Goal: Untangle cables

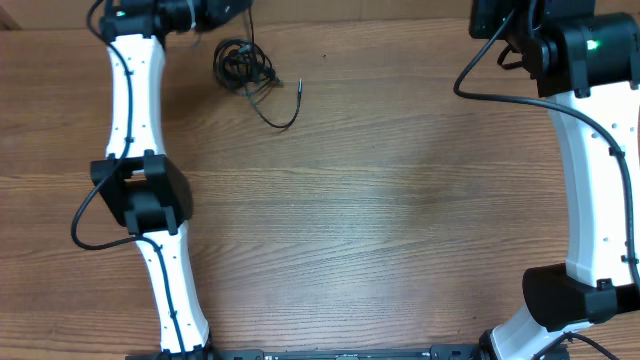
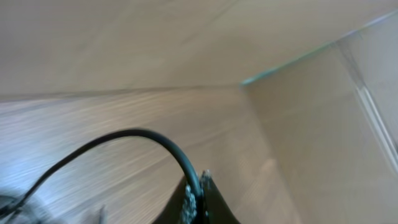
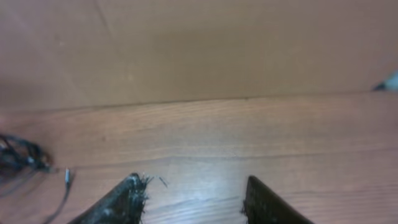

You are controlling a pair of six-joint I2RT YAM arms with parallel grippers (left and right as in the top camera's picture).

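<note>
Cables (image 1: 240,62) sit in a small black tangle right by the left gripper (image 2: 198,202), near the back of the table (image 1: 400,200), a little left of centre. From the overhead, one strand runs up out of the tangle toward that gripper, which is mostly cut off at the picture's top edge. On the left wrist camera the jaws are clenched tight, and a thin black strand (image 2: 137,134) arcs in from the gripper's left and ends right at the fingertips (image 2: 204,186). It looks pinched there, though the picture is blurred. Ahead of this gripper stands a plain brown wall (image 2: 186,37), meeting a second panel at a corner.

Moving right, a loose strand loops out from the tangle on the side away from the left gripper and curls back up to a small plug (image 1: 300,83). It lies flat on the wood, apart from the knot.

Across to the right gripper (image 3: 196,202): released, jaws standing well apart, only bare wood between them. From its own camera the cables (image 3: 18,158) lie well off to its left, the plug (image 3: 66,176) nearer than the knot, neither touching its fingers (image 3: 127,199). The same brown wall (image 3: 217,43) stands in front of it.
</note>
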